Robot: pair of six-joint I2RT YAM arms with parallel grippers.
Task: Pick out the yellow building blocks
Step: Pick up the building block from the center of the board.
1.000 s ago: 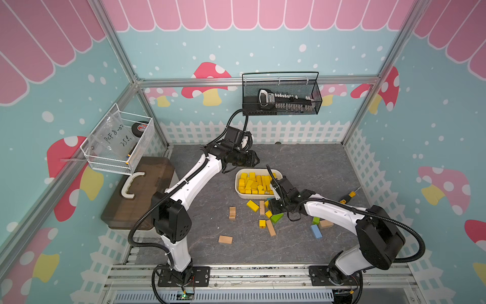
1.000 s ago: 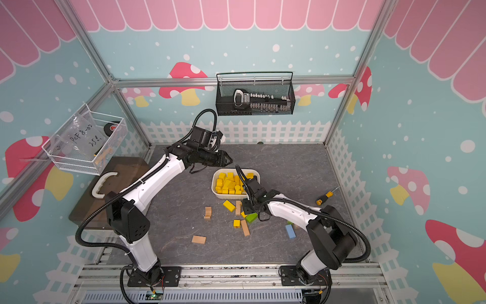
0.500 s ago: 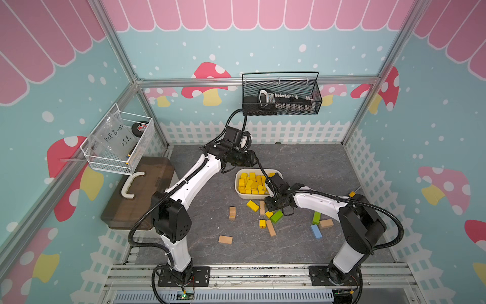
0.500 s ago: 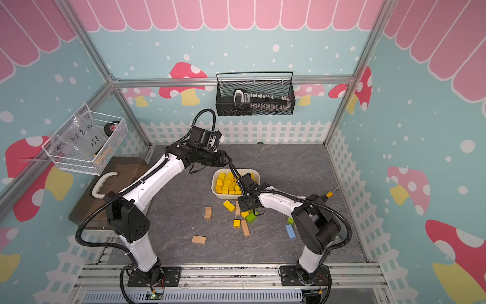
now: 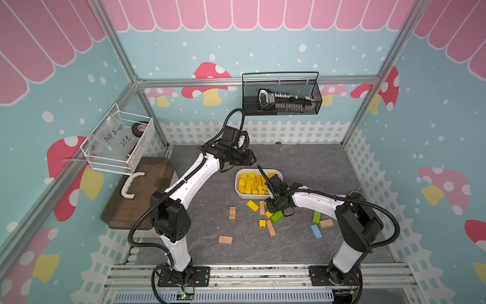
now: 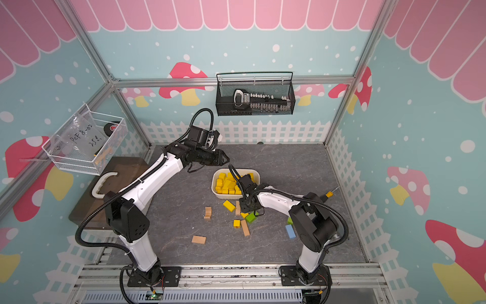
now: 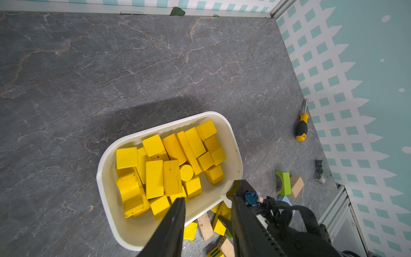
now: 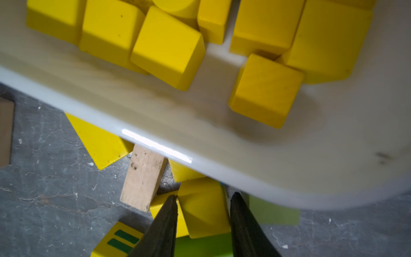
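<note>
We see the right gripper (image 8: 204, 197) low beside the white bin (image 8: 289, 178), its fingers pressed on the two sides of one yellow block (image 8: 203, 211). That block's long axis runs along the fingers, one end pointing at the bin's near wall. It sits over a green block (image 8: 273, 214), and we cannot tell whether it is lifted. The left gripper (image 5: 251, 159) hangs above the table near the bin's far side, fingers a little apart with nothing between them. Most yellow building blocks (image 5: 251, 183) lie heaped in the bin, the long bars mostly side by side. Just outside it a yellow bar (image 5: 252, 205) lies diagonally beside a tan block (image 5: 262, 207), with a striped yellow cube (image 5: 262, 223) near them. The surface is a grey marbled tabletop (image 5: 315, 163). Around it stand teal walls (image 5: 263, 47) printed with mushrooms and white fencing, with a black mesh basket (image 5: 281, 97) on the back one
</note>
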